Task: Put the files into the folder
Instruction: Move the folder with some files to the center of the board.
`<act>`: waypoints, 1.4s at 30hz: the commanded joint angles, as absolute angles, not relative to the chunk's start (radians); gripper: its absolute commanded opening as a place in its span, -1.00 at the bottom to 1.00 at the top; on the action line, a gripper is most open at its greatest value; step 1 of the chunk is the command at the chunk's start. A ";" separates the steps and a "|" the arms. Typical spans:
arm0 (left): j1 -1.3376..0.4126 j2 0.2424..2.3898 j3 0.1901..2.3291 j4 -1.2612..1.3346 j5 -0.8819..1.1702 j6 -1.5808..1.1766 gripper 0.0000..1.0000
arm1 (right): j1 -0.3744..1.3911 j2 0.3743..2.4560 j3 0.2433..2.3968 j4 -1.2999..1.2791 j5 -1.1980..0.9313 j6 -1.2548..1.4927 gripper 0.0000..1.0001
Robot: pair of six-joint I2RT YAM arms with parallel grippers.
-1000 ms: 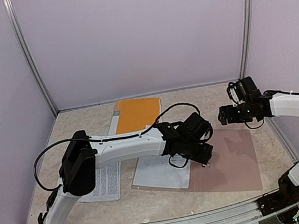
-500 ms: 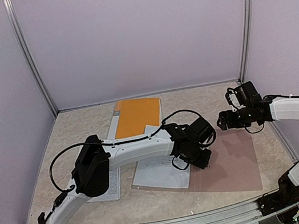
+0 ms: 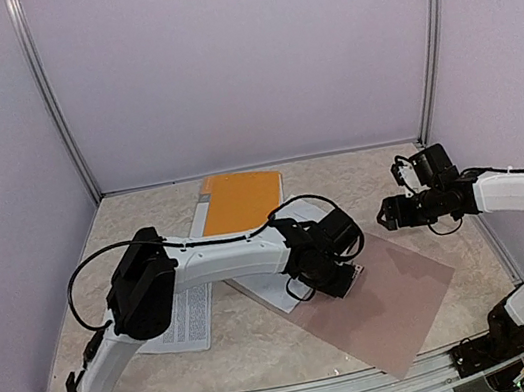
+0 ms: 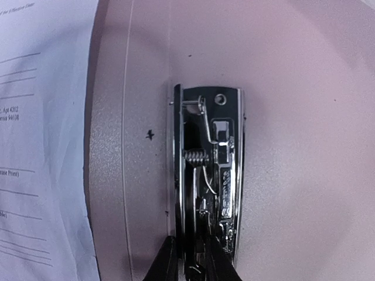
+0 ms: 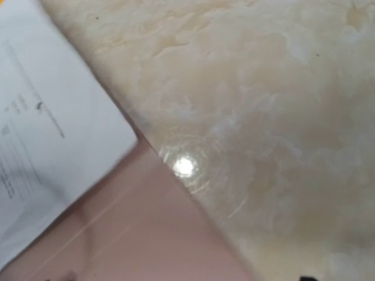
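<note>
The left hand (image 4: 193, 266) has narrowed onto the metal clip (image 4: 211, 175), and the folder (image 3: 393, 305) has swung round on the desk (image 3: 136, 228) beneath it. The files (image 4: 41, 146) lie just beside this hand, not yet under the clip; loading remains. Right hand (image 3: 387, 212), well apart: whether wide or narrow cannot be told.

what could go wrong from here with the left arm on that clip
1. The left fingers pinch only the end of the clip; they may slip off.
2. The folder lies loose and askew, and the right fingers hover off it; a pull could drag it toward the front edge of the table.
3. The sheet half on the folder could slide away with it.
</note>
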State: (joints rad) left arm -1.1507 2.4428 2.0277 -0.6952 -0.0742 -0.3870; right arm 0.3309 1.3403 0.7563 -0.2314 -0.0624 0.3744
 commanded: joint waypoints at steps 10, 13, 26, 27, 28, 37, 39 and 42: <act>-1.116 2.198 1.580 -0.658 -0.103 -0.215 -0.74 | 0.363 1.317 0.724 -0.170 -0.222 0.281 0.46; -1.115 2.152 1.526 -0.641 -0.090 -0.212 -0.74 | 0.406 1.337 0.716 -0.150 -0.295 0.242 0.39; -1.109 2.010 1.274 -0.424 -0.032 -0.147 -0.69 | 0.522 1.597 0.795 0.012 -0.536 0.011 0.39; -1.103 2.007 1.274 -0.424 -0.025 -0.136 -0.69 | 0.526 1.622 0.811 0.010 -0.531 0.011 0.39; -1.097 2.004 1.275 -0.426 -0.019 -0.122 -0.69 | 0.529 1.640 0.824 0.010 -0.526 0.011 0.38; -1.030 2.019 1.362 -0.468 0.059 0.055 -0.70 | 0.531 1.652 0.871 0.006 -0.479 0.029 0.38; -1.019 2.037 1.393 -0.479 0.068 0.090 -0.70 | 0.531 1.642 0.881 -0.026 -0.467 0.020 0.38; -0.999 2.038 1.395 -0.465 0.103 0.121 -0.70 | 0.530 1.628 0.890 -0.050 -0.458 -0.014 0.40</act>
State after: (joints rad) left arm -1.0191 2.0251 1.3621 -0.4545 0.0349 0.0261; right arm 0.5262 1.6592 0.8612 -0.0093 -0.4850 0.0322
